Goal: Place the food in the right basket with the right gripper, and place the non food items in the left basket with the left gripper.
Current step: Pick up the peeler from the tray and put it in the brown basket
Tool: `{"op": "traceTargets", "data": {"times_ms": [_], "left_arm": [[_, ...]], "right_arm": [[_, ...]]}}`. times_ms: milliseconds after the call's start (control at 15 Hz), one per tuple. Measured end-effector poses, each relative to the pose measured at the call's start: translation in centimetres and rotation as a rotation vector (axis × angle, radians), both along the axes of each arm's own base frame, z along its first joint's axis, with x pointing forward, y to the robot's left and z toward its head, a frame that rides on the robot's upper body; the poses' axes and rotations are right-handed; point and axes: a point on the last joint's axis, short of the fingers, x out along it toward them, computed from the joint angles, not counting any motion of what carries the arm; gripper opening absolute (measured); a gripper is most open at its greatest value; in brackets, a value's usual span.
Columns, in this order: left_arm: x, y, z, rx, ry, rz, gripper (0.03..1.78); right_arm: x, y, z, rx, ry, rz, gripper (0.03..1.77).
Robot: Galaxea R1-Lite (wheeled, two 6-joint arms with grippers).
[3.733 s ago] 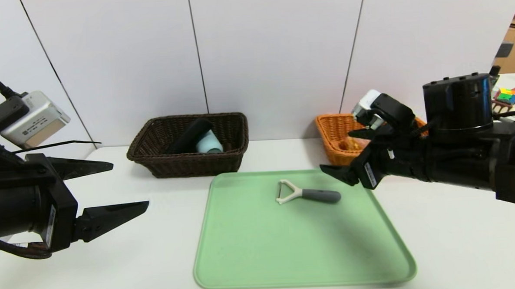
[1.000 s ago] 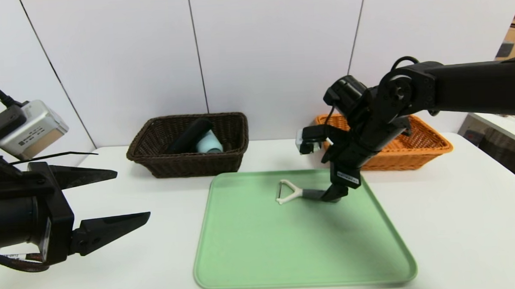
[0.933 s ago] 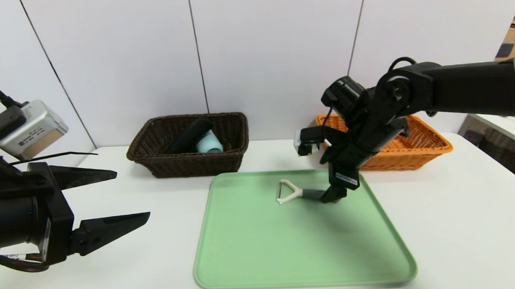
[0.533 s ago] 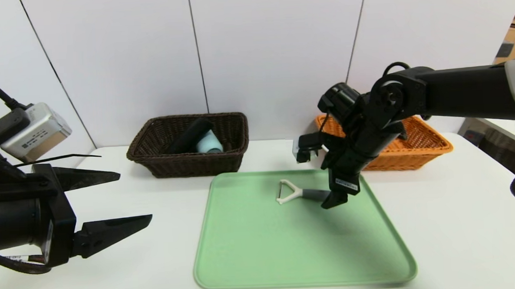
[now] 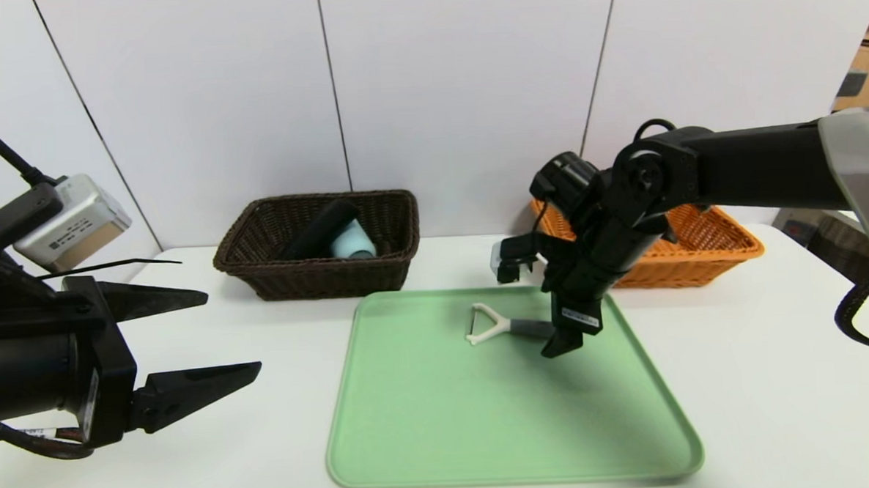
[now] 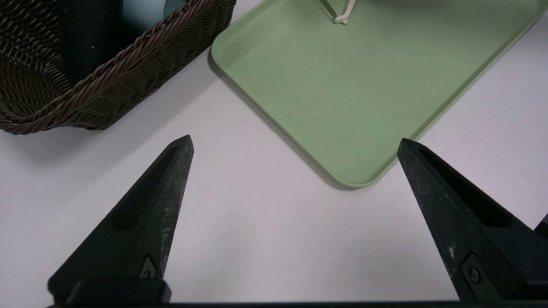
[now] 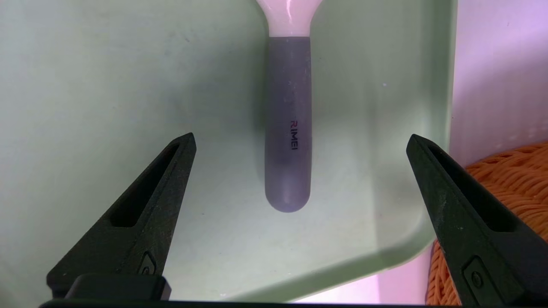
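A white Y-head peeler with a grey handle [image 5: 515, 326] lies on the green tray [image 5: 385, 451]. My right gripper [image 5: 564, 334] hangs open just above the handle's end. In the right wrist view the handle [image 7: 287, 128] lies between the spread fingers of the gripper [image 7: 300, 137], untouched. The dark brown left basket [image 5: 319, 278] holds a black pouch [image 5: 320, 231] and a blue-grey cup [image 5: 354, 242]. The orange right basket [image 5: 699, 258] stands behind my right arm. The food is out of view. My left gripper [image 5: 233, 333] is open over the table at the near left, empty.
The tray [image 6: 342, 107] fills the table's middle, with its near left corner ahead of my left gripper [image 6: 295, 141]. The dark basket [image 6: 107, 98] stands close beside the tray's far left corner. The orange basket [image 7: 505, 179] almost touches the tray's far right corner.
My right arm has swung from the orange basket to the peeler's handle. Over the last second it crept slightly left and nearer. The left arm barely moved.
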Motion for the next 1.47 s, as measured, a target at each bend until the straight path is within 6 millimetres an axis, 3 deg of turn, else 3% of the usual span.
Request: {"op": "traceTargets", "data": {"times_ms": [267,1467], "left_arm": [[0.1,0.0,-0.1,-0.003,0.005,-0.006,1.69],[1.1,-0.4,-0.4,-0.004,0.014,-0.017,1.69]], "right_arm": [[-0.3,1.0,0.5,0.001,-0.024,0.020,1.70],[0.7,0.9,-2.4,-0.032,0.049,0.004,1.70]]}}
